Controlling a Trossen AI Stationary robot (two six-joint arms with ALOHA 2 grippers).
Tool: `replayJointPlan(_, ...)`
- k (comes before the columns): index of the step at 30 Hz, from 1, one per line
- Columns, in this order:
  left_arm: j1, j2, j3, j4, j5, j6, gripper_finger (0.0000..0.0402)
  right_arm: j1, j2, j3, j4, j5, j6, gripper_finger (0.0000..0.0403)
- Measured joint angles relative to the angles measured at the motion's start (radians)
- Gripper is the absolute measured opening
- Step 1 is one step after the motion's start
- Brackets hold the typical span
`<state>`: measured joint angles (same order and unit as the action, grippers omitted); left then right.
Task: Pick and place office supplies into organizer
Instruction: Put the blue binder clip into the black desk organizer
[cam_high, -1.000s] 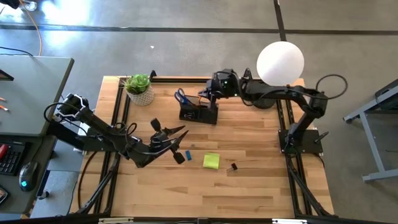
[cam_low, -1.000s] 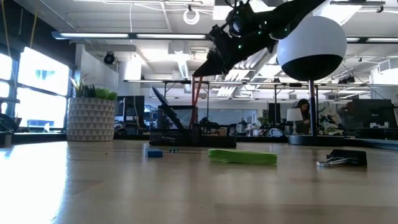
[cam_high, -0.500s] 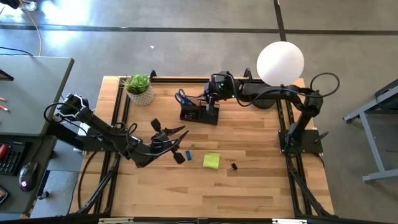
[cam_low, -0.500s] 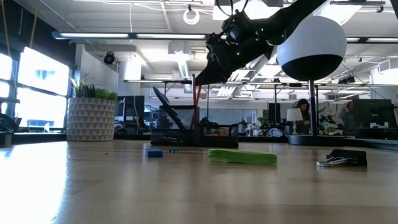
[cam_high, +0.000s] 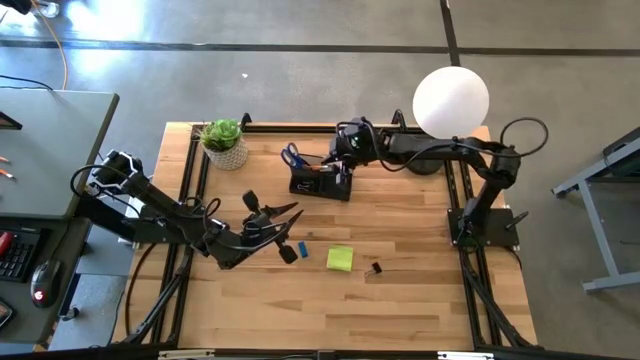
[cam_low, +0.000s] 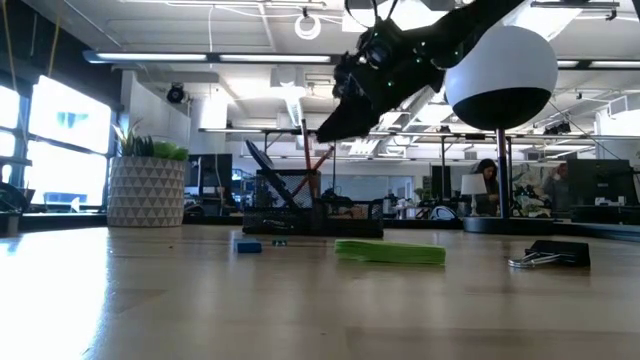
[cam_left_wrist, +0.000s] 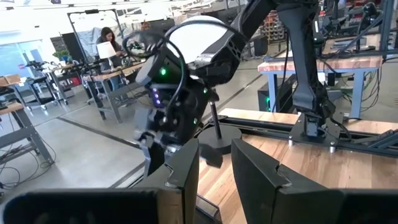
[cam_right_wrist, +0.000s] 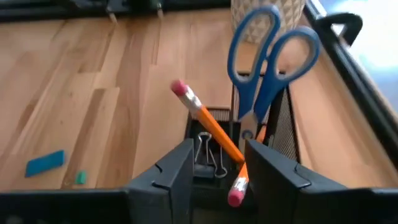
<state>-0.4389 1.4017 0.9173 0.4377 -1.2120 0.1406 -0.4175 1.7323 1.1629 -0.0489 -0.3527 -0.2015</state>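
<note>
My right claw hangs open, empty, above the organizer; left claw open, empty, over the desk.

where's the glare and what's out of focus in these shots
High view: bright glare on the grey floor at upper left; the table is evenly lit. Low view: backlit by windows at the left, so the right pincer reads as a silhouette, and the near tabletop is soft. Right wrist view: the scissors are slightly blurred, with washed-out white at the upper right corner.
</note>
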Motion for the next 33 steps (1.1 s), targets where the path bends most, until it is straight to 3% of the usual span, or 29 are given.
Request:
replayJointPlan(8, 0.0, 0.0, 0.0, -0.04, 0.0, -0.022, 0.0086, 0.0, -0.159, 0.0, -0.011, 0.003, 0.009, 0.0145)
replayJointPlan(16, 0.0, 0.0, 0.0, -0.063, -0.017, -0.057, 0.0086, 0.076, -0.316, -0.031, -0.211, -0.008, 0.012, 0.0146)
replayJointPlan(20, 0.0, 0.0, 0.0, -0.079, -0.007, -0.091, 0.0086, 0.149, -0.396, -0.176, -0.125, -0.014, 0.037, 0.0142)
replayJointPlan(26, 0.005, 0.0, 0.0, -0.095, -0.004, -0.156, 0.0085, 0.191, -0.536, -0.49, 0.188, 0.019, 0.175, 0.014)
replayJointPlan(33, 0.063, 0.01, 0.001, -0.105, 0.125, -0.237, 0.0085, 0.189, -0.561, -0.757, 0.414, 0.247, 0.228, 0.014)
